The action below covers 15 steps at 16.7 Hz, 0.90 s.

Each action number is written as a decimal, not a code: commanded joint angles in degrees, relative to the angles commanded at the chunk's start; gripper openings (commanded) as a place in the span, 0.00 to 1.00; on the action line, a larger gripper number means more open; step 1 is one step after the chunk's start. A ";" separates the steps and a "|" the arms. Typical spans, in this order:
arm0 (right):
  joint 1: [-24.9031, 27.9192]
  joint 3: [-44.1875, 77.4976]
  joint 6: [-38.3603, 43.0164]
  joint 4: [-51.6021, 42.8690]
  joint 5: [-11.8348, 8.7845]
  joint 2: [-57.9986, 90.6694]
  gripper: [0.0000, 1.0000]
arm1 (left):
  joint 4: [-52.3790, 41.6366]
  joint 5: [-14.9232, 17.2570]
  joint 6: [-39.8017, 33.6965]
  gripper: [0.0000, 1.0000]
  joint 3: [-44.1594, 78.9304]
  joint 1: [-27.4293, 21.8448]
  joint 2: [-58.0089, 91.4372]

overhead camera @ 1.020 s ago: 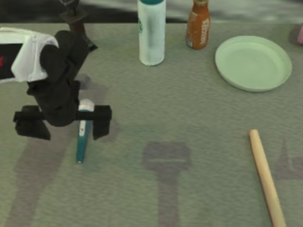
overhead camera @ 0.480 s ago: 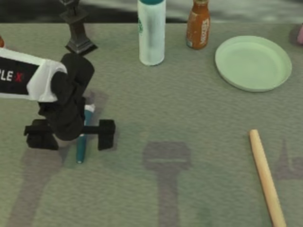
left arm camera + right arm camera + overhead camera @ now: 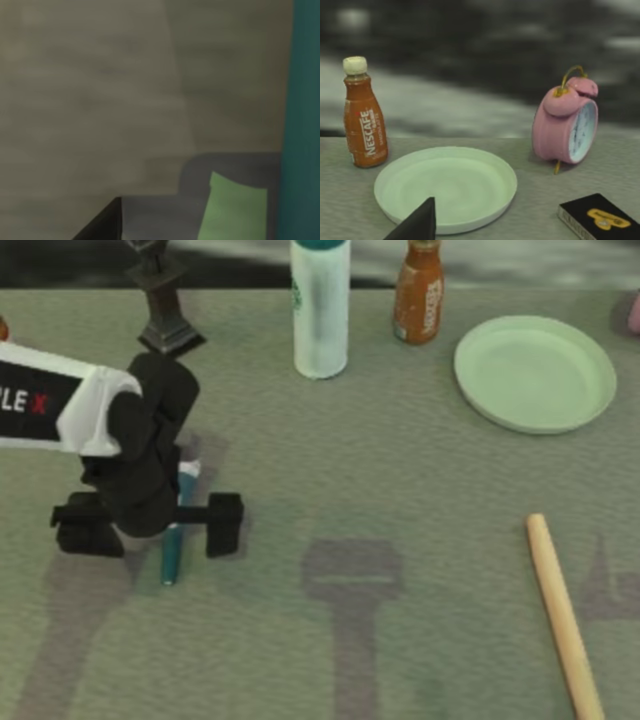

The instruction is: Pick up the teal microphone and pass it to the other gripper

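Barely shifted since half a second ago, my left gripper (image 3: 150,525) straddles the teal microphone (image 3: 174,550) with fingers spread; I'd close squarely mid-handle before lifting toward the right arm, out of view.

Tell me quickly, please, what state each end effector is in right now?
Left end effector: open, fingers straddling the teal microphone on the table's left side, not clamped.
Right end effector: only a dark fingertip shows in its wrist view; state cannot be told.

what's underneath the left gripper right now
The teal microphone lies on the table beneath the left gripper. Its whitish head and handle tip show; the arm covers its middle.
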 joint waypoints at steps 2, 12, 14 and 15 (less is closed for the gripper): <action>0.00 0.00 0.00 0.00 0.00 0.00 1.00 | 0.00 0.00 0.00 0.47 0.00 0.00 0.00; 0.00 0.00 0.00 0.00 0.00 0.00 1.00 | 0.00 0.00 0.00 0.00 0.00 0.00 0.00; 0.00 0.00 0.00 0.00 0.00 0.00 1.00 | 0.00 0.00 0.00 0.00 0.00 0.00 0.00; 0.00 0.00 0.00 0.00 0.00 0.00 1.00 | 0.00 0.00 0.00 0.00 0.00 0.00 0.00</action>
